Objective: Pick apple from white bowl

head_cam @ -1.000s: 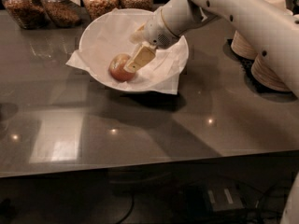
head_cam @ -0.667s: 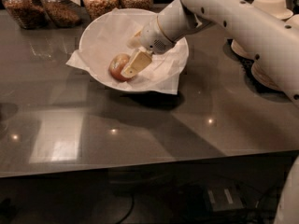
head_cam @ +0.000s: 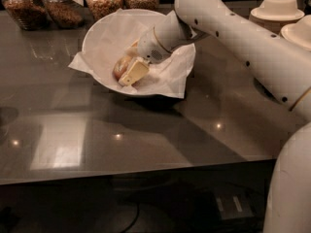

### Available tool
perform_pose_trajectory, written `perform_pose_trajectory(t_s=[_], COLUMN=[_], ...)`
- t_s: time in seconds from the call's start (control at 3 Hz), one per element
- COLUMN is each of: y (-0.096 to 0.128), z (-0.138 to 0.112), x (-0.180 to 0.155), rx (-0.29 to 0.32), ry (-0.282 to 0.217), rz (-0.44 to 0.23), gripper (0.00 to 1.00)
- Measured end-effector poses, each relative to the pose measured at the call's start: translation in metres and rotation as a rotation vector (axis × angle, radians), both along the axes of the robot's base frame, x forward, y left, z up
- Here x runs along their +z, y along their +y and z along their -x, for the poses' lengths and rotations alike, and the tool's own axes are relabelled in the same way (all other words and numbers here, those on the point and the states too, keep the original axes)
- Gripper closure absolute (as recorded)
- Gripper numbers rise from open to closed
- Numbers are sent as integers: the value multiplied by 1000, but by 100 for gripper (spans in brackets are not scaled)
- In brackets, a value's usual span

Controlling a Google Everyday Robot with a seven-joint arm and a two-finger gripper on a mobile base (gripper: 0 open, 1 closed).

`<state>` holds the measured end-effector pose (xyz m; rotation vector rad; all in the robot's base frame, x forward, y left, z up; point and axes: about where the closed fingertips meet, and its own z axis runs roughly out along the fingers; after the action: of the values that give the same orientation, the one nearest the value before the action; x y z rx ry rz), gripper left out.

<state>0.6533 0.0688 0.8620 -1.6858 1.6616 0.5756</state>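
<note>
Pincer (head_cam: 128, 64) now closer against apple (head_cam: 119, 67), inside white bowl (head_cam: 97, 35), arm lower

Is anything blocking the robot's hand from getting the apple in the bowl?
No, nothing visible is in the way. The gripper is inside the white bowl, right against the apple. Only crinkled paper lies beneath them.

The cream gripper (head_cam: 131, 67) sits in the white bowl (head_cam: 97, 33) beside the tan, red-blushed apple (head_cam: 120, 66).

Four jars (head_cam: 104, 1) of what may be grain line the grey table's (head_cam: 146, 144) far edge; stacked beige bowls (head_cam: 278, 8) stand at right.
</note>
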Motion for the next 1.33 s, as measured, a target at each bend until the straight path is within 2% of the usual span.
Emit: perform_pose_trajectory(t_s=[0.33, 1.0, 1.33], y=[-1, -9, -14], z=[1, 12, 17], x=[-3, 6, 18], rx=[2, 9, 14], ry=[6, 2, -9], rz=[5, 29, 41], gripper=[53, 98, 100])
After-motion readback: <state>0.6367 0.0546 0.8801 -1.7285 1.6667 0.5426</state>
